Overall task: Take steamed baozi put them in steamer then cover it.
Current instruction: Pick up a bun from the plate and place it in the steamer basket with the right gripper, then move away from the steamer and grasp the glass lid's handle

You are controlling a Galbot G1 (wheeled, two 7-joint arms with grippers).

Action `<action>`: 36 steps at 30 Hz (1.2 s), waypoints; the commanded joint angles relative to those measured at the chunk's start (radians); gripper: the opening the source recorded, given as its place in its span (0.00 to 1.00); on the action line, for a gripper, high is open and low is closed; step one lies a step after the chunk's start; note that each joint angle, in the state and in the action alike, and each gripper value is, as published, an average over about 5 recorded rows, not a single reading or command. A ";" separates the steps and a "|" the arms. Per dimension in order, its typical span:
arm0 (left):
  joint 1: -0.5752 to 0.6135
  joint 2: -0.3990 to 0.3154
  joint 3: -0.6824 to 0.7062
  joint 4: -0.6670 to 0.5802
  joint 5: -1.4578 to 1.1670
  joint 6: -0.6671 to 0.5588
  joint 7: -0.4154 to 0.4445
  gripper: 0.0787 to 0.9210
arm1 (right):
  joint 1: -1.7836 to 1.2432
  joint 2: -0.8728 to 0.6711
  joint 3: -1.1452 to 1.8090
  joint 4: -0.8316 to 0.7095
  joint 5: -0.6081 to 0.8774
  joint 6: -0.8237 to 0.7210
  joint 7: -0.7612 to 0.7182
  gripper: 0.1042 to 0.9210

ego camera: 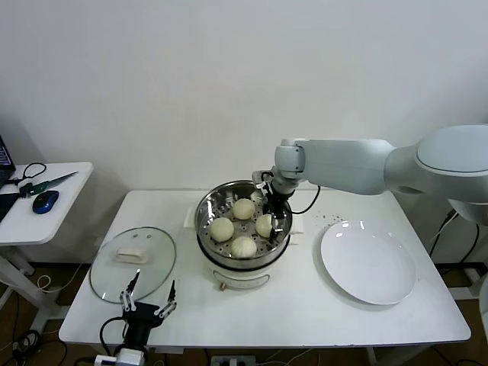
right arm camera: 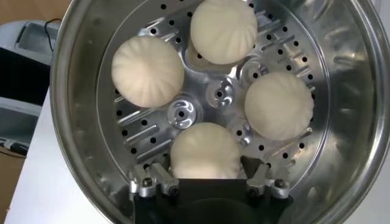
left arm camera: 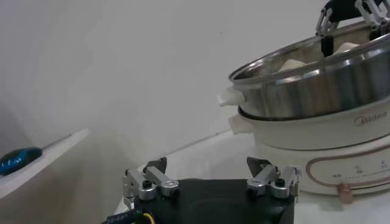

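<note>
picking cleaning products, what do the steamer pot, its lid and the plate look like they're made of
Steamer: looks like polished stainless steel, mirror-bright walls reflecting the buns, on a glossy white base, probably plastic.
Lid: clear glass, since the table shows through it, with a thin metal-looking rim and a cream handle, likely plastic.
Plate: glossy white, ceramic or melamine; the look alone cannot settle which.

Cream-white baozi, shiny perforated steamer

White plate on table right side; blue mouse, scissors on side table.
</note>
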 commanded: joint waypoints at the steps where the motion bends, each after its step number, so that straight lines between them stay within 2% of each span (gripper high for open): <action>1: -0.004 0.003 0.000 -0.002 0.001 0.004 0.000 0.88 | 0.009 -0.018 0.017 0.017 -0.009 0.002 -0.013 0.87; 12: -0.007 0.010 -0.004 -0.012 0.002 0.007 0.000 0.88 | 0.083 -0.103 0.086 0.039 0.016 0.031 -0.040 0.88; 15: -0.017 0.015 -0.013 -0.018 0.002 0.012 0.001 0.88 | 0.086 -0.167 0.150 0.053 0.047 0.069 0.022 0.88; 22: -0.037 0.015 -0.044 -0.012 0.002 0.017 0.002 0.88 | 0.029 -0.417 0.276 0.177 0.122 0.330 0.370 0.88; 27: -0.045 0.012 -0.044 -0.016 0.010 0.028 0.007 0.88 | -0.191 -0.625 0.498 0.274 0.097 0.432 0.549 0.88; 31: -0.054 0.008 -0.045 -0.020 0.021 0.038 0.016 0.88 | -0.462 -0.740 0.763 0.336 0.048 0.456 0.607 0.88; 36: -0.058 0.006 -0.063 -0.031 0.045 0.041 0.032 0.88 | -0.820 -0.804 1.154 0.399 0.006 0.467 0.642 0.88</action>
